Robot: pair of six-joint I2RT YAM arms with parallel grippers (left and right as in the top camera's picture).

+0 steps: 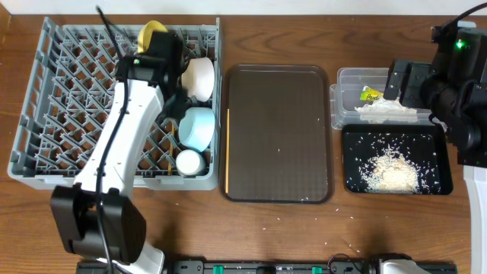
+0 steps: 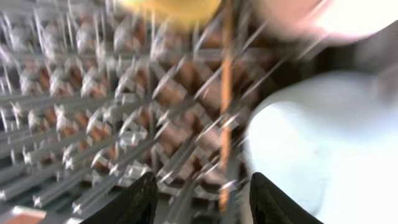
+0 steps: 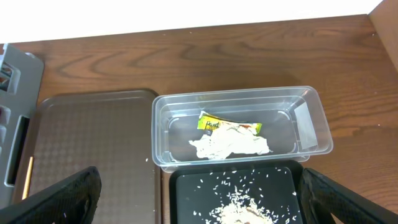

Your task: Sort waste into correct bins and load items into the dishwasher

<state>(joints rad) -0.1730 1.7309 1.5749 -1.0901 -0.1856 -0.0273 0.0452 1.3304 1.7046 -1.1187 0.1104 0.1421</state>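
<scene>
Left pincer (image 2: 204,183), half parted, grips nothing: the chopstick (image 2: 225,124) lies free below its jaws, lodged among pegs of the dishwasher (image 2: 74,124). Right pincer (image 3: 199,205) gapes empty above the clear tub (image 3: 236,94).

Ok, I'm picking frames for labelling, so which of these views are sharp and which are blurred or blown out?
Left wrist view: motion-blurred, the grey plastic dish rack smeared into streaks and the light blue bowl a soft blob. Overhead view: sharp, evenly lit. Right wrist view: sharp on the clear rectangular plastic tub, but the frame's top strip is blown out white.
</scene>
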